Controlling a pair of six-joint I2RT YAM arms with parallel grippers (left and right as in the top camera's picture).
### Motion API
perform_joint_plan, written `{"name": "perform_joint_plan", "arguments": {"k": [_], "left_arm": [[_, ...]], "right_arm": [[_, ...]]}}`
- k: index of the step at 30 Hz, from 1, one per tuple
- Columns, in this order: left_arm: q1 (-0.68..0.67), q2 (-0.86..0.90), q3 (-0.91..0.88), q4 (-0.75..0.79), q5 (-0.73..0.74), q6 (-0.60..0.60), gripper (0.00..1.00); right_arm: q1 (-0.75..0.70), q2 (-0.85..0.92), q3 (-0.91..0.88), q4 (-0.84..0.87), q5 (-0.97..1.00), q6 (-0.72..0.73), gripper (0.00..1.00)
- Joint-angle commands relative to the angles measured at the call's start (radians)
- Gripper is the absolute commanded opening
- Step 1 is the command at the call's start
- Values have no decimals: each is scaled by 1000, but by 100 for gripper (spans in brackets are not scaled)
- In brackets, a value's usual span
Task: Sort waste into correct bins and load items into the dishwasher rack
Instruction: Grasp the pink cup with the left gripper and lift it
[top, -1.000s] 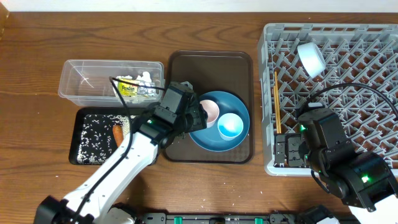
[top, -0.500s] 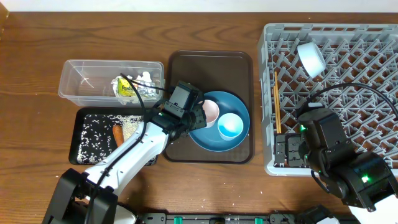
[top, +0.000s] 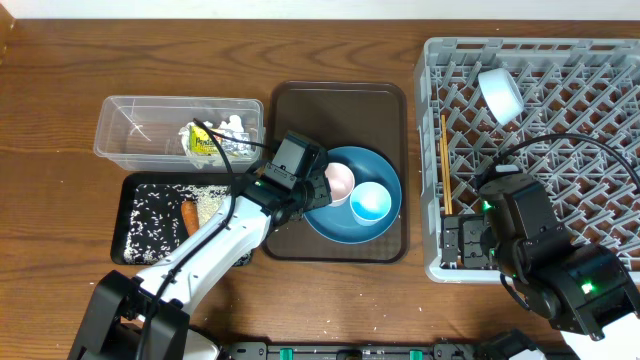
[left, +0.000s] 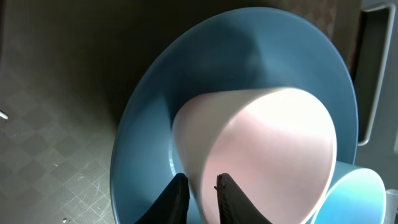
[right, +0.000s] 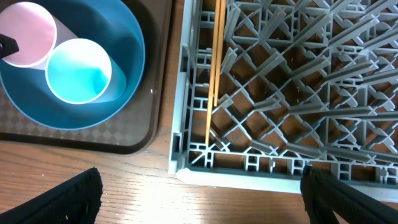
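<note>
On your left, the clear tub (top: 130, 125) is holding the wrapper (top: 205, 142). Your left hand (left: 200, 186) is closing on the pink cup (left: 273, 143) at its rim, jaws narrow, the cup sitting on the blue plate (left: 249, 50). The chopsticks (right: 214, 68) are lying in the dishwasher rack (right: 323, 93). Your right hand (right: 199, 202) is hovering wide open over the rack's near corner.

Overhead, even bright light keeps the wooden surface (top: 60, 100) sharp, with short soft shadows and a faint sheen on the clear plastic tub (top: 112, 130). The left wrist view is contrasty: the pink cup (left: 273, 149) glows almost white under hard light, while the blue plate (left: 205, 62) shades off and the brown tray (left: 56, 93) lies dim. The right wrist view is bright and crisp, apart from dark, soft-edged shapes in its lower corners.
</note>
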Motion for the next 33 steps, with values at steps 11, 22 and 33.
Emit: {"name": "perform_joint_plan", "arguments": {"k": [11,22,33], "left_arm": [[-2,-19,-2,19,-15,7,6],[51,-226,2,13,-14,23,6],[149,-521,2,-130,211,55,6]], "right_arm": [[-5,-3,-1,0,14,-15,99],[-5,-3,-1,0,14,-15,99],[-5,-3,-1,0,14,-15,99]]}}
